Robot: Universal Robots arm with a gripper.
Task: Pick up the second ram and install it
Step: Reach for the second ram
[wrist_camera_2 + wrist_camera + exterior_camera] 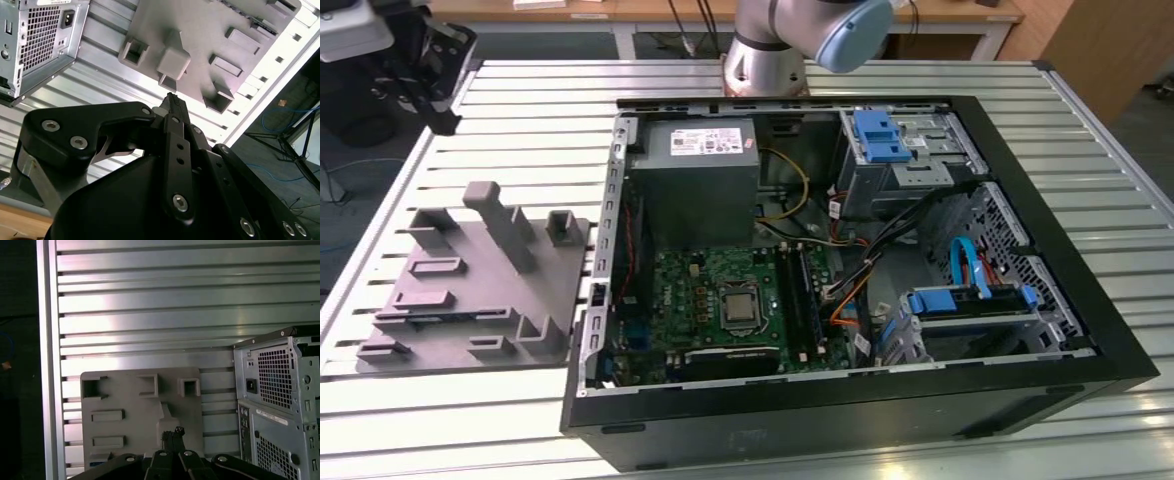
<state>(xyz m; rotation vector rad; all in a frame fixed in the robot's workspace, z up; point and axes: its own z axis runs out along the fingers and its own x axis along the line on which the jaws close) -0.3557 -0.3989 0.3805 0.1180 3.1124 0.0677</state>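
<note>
The ram is not in the gripper yet. I think it is the thin dark strip sitting low in the tray, along the side nearest the camera in the exterior view (it is so thin that it is hard to be sure).

In the second wrist view the gripper has its two fingers pressed together with nothing between them. It hangs high over the tray, well apart from it. The tray is grey, with raised blocks sticking up. It sits on the ribbed metal worktop, just beside the case.

Farther off, the case lies open. Inside is the green board, with long dark slots next to the chip.

So I think this is the very start of the job: the reach for the ram. A good grab would need the gripper to open a little, turn to line up with the long strip, and come down straight. It must not bump the blocks. The ram is thin, so the pinch should be gentle and square.
</note>
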